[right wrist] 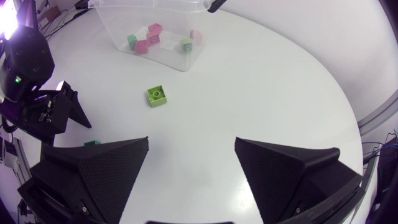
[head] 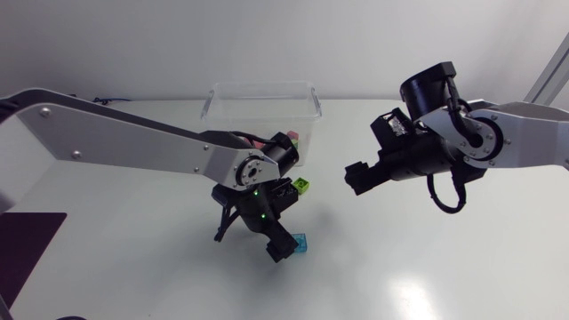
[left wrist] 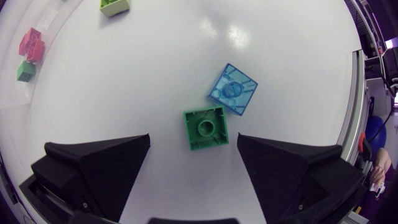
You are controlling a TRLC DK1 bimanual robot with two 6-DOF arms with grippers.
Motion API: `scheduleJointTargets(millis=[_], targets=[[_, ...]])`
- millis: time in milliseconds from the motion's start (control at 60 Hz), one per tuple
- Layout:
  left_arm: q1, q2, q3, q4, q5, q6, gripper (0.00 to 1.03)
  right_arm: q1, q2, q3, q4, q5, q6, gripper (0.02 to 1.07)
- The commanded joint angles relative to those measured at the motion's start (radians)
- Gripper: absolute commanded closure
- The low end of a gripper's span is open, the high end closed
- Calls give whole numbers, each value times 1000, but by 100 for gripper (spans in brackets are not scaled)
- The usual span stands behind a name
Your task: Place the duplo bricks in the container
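Note:
A green brick (left wrist: 206,127) lies on the white table between the fingers of my left gripper (left wrist: 193,146), which is open and just above it without touching. A translucent blue brick (left wrist: 232,89) sits right ahead of it, corner to corner. In the head view the left gripper (head: 253,236) points down beside the blue brick (head: 300,243). A lime brick (right wrist: 157,95) lies between the left gripper and the clear container (head: 262,86), which holds several pink, green and white bricks (right wrist: 149,38). My right gripper (right wrist: 191,152) hovers open and empty to the right of the container.
The lime brick (head: 303,185) lies close to my left arm's wrist. The table's curved edge (right wrist: 348,118) runs beyond my right gripper. A dark mat (head: 27,244) lies at the table's left side.

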Motion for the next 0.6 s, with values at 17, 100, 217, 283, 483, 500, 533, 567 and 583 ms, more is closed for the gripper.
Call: scheduleJointTargets(millis=[17,100,217,283,483,500,533,567,583], targets=[[-3,37,43,-20,5,-24,8,-11,-17,-31,11,-12,-17,7],[-4,54,69,-43,5,-27,11,-15,-18,-31,11,-12,-17,7],[-16,79,94,-58,5,-29,25,-18,-18,-33,12,-14,-17,7],[-21,96,103,-65,5,-29,39,-21,-20,-34,12,-17,-17,7],[-10,108,106,-88,23,-30,68,-22,-28,-45,12,-21,-19,7],[-10,109,105,-89,23,-30,68,-21,-29,-47,12,-23,-19,7],[-10,108,100,-89,23,-29,70,-18,-29,-48,12,-26,-17,7],[-12,108,94,-91,23,-27,70,-11,-29,-51,12,-27,-16,7],[-12,106,91,-91,23,-26,71,-10,-29,-53,12,-27,-14,7]])
